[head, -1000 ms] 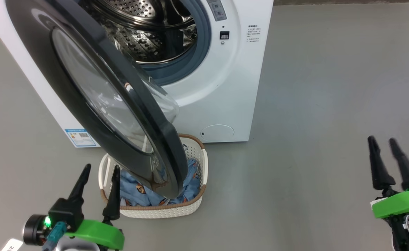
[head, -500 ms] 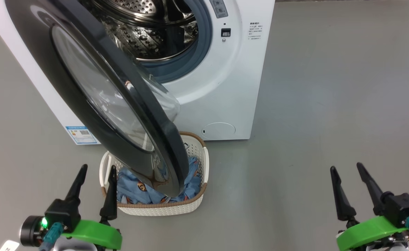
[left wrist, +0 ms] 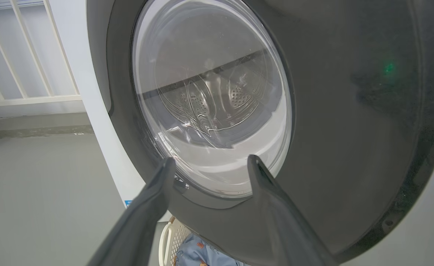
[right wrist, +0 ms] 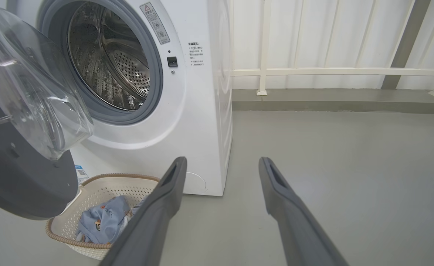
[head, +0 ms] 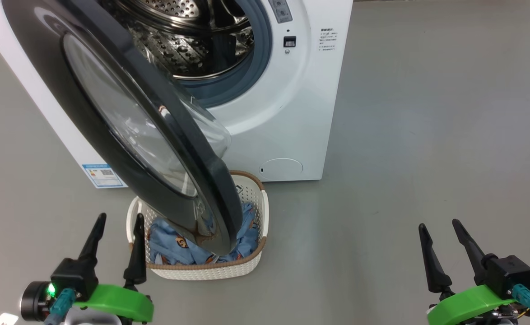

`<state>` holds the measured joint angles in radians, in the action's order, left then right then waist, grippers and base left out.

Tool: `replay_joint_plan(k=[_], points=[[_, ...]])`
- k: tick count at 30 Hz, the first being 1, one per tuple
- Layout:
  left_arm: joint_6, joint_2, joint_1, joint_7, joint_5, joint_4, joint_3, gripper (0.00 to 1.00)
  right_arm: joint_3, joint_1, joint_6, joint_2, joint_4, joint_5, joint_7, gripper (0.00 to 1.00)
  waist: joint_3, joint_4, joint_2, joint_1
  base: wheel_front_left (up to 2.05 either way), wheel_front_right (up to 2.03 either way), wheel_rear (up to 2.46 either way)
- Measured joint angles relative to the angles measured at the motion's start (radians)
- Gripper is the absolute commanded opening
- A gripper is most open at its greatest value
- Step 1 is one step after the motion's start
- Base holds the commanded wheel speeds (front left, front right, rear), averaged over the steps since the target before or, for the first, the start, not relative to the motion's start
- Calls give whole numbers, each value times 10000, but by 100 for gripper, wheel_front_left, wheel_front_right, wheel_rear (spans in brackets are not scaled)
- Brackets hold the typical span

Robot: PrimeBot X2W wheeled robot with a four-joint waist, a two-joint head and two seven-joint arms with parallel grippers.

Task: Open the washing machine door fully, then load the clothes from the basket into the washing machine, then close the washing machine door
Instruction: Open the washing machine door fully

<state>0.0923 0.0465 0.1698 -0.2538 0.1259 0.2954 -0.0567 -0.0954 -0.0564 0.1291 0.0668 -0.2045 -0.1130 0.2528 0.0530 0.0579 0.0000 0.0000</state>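
The white washing machine stands with its black-ringed door swung partly open, hanging over the basket. Light blue clothes lie in the cream basket on the floor below the door's edge. My left gripper is open just left of the basket, fingers pointing at the door's outer face. My right gripper is open and empty over bare floor, far to the right. The right wrist view shows the steel drum, the basket and the clothes to the left of its fingers.
Grey floor stretches to the right of the machine. A white railing and a low kerb run along the wall behind. The round filter cap sits low on the machine's front, and a blue sticker is at its lower left.
My right gripper has dropped from the right edge and shifted left, its wrist turned. The left gripper has barely moved. Door, basket and clothes are unchanged.
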Motion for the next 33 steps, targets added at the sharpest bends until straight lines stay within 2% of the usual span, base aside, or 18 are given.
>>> replay_joint_plan(k=[14,15,29,33], points=[[67,-36,-1,0,2,278,-12,100,17,1,0,-117,-12,115,0,100,-102,19,0,0,0,0,0],[90,-44,-1,0,4,322,-25,0,17,1,0,-121,-6,153,0,100,-109,20,0,0,0,0,0],[71,-104,1,0,196,336,163,0,10,151,0,-151,35,228,2,100,-93,80,0,0,0,0,0],[-311,-44,275,-2,163,-267,686,0,12,150,0,-157,38,242,2,100,-39,136,0,1,0,0,0]])
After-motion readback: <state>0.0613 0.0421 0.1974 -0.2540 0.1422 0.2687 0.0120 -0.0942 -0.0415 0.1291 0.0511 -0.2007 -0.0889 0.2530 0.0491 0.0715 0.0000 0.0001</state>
